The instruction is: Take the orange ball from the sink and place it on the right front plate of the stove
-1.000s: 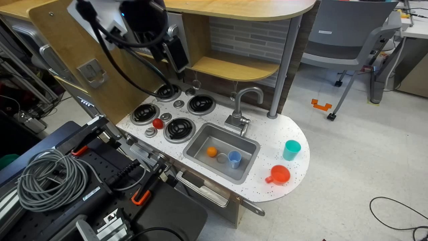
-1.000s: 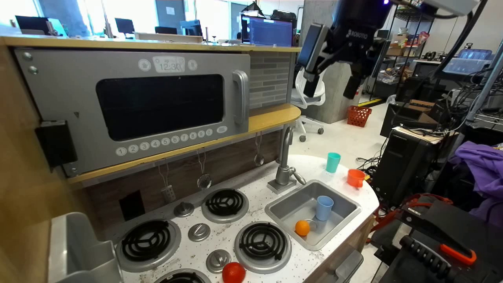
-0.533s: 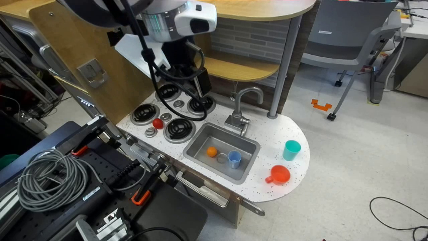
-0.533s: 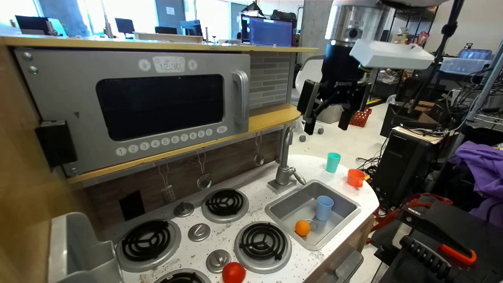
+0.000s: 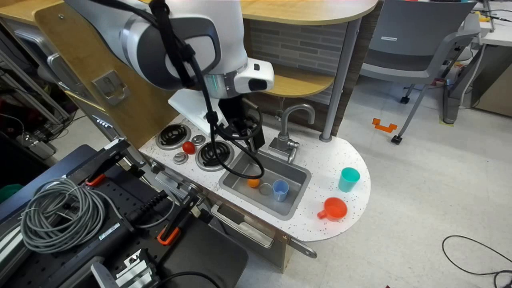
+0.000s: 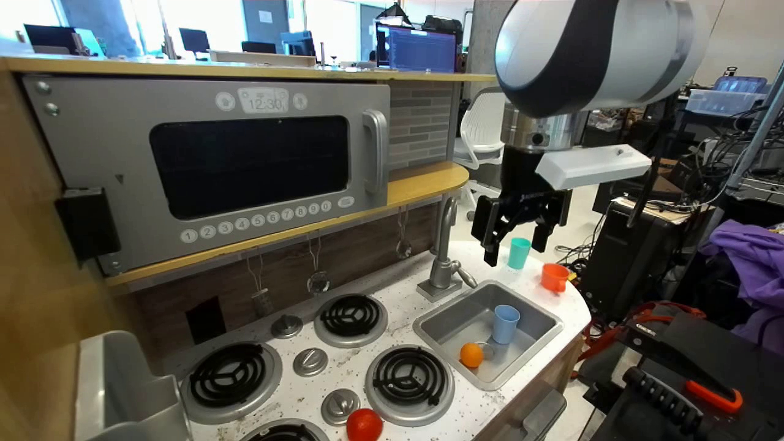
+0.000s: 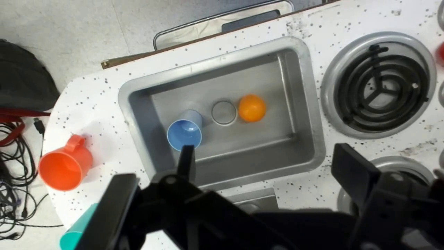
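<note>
In an exterior view, the arm is covering the back corner of the sink nearest the stove, and its cable is looping across the sink, partly hiding the orange ball, which is lying inside. A blue cup is standing in the sink. On the counter, past the sink's end away from the stove, a teal cup and a red-orange cup are standing.

In an exterior view, the gripper is hanging higher than the sink, its two fingers standing spread apart with a clear gap between them. The orange ball is resting inside the sink, apart from the blue cup and nearer the right front plate, which is lying just beside the sink. A red ball is resting across that plate from the sink.

In the wrist view, the fingers are standing wide apart, one overlapping the sink near the blue cup and one past the sink's stove end. The orange ball is lying just beside the drain ring, between it and that end wall of the sink.
</note>
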Tool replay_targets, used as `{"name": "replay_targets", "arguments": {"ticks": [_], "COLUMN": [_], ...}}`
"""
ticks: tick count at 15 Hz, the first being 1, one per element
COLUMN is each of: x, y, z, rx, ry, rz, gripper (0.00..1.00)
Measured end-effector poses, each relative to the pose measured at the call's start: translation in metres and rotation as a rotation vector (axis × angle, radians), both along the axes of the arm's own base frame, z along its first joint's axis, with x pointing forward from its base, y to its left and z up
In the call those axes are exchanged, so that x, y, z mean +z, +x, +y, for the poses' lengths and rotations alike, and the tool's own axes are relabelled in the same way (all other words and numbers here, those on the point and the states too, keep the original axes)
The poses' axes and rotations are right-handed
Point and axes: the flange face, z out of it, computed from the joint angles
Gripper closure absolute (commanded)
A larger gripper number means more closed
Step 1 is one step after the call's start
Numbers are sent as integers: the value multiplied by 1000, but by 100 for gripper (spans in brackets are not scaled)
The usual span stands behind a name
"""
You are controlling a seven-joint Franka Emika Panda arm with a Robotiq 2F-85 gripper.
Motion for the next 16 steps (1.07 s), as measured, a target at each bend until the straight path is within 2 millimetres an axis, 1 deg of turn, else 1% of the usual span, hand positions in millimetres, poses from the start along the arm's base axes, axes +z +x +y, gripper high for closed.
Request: {"name": "replay_targets", "arguments": {"ticks": [2, 5, 16], "x": [-18, -42, -143], "y": [2, 7, 32], "z": [-8, -13, -14], "rx": [8, 29, 99], "ry": [-19, -43, -68], "rz": [-4, -21, 27], "gripper": [0, 0, 0]}}
